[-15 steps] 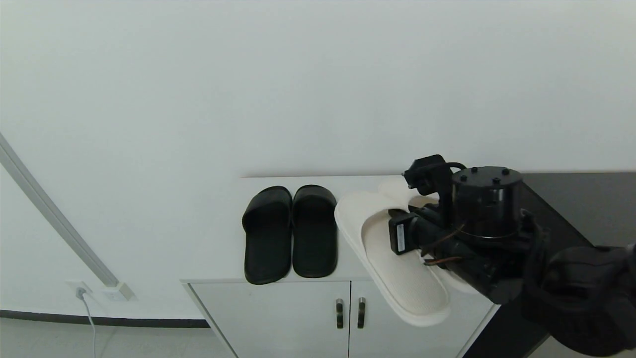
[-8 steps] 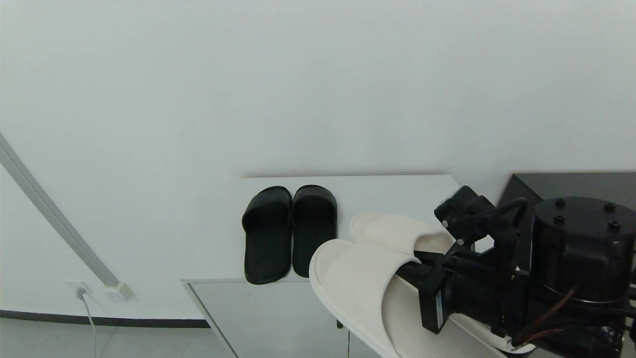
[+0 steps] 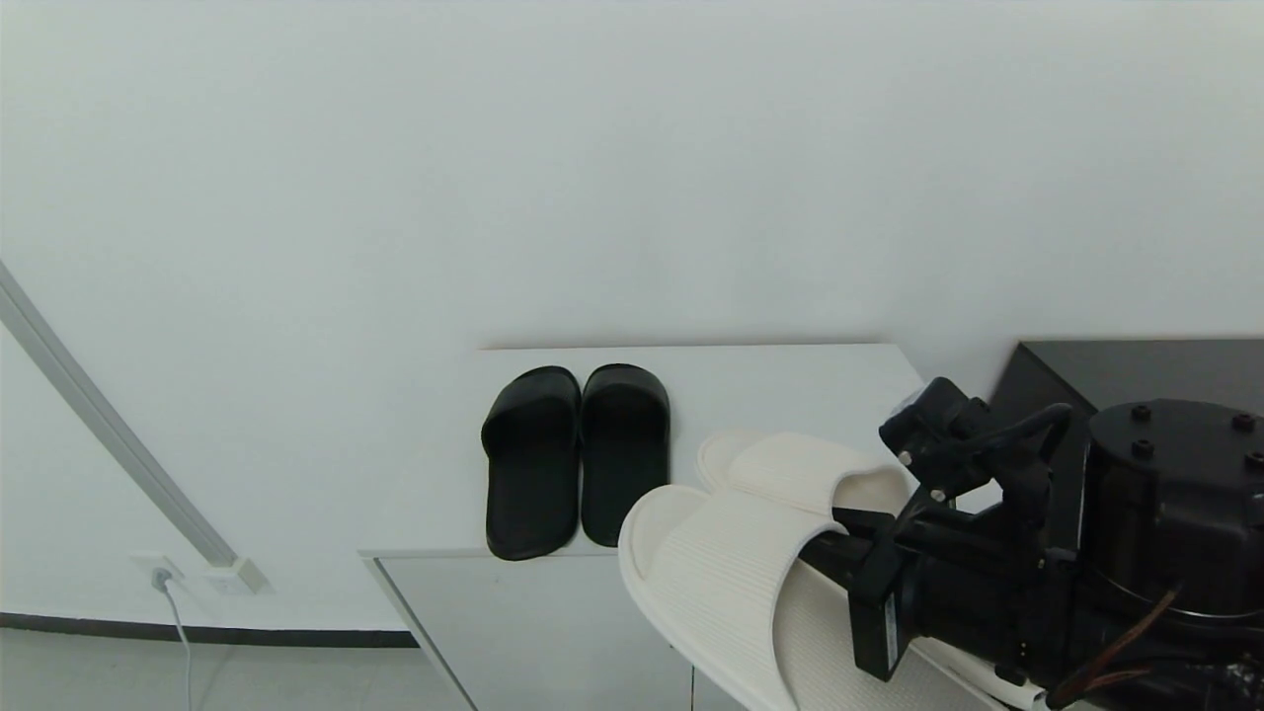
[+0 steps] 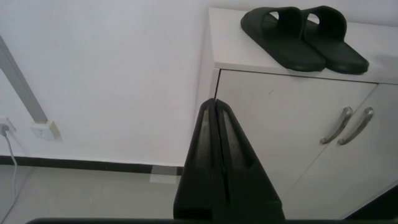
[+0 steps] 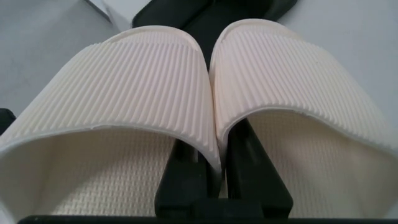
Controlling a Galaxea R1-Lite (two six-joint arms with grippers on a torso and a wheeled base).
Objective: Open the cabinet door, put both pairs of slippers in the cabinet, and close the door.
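I face a bare white wall and a low white cabinet set against it, a dark counter just to its right. Both cabinet doors are shut, their metal handles side by side. The black slippers sit paired on the cabinet top, toes to the wall. The ribbed cream slippers hang before the cabinet's right half, toes forward. The right gripper has one finger in each and pinches the adjoining straps. The left gripper, fingers pressed together on nothing, is held back in front of the cabinet, pointing toward its left edge.
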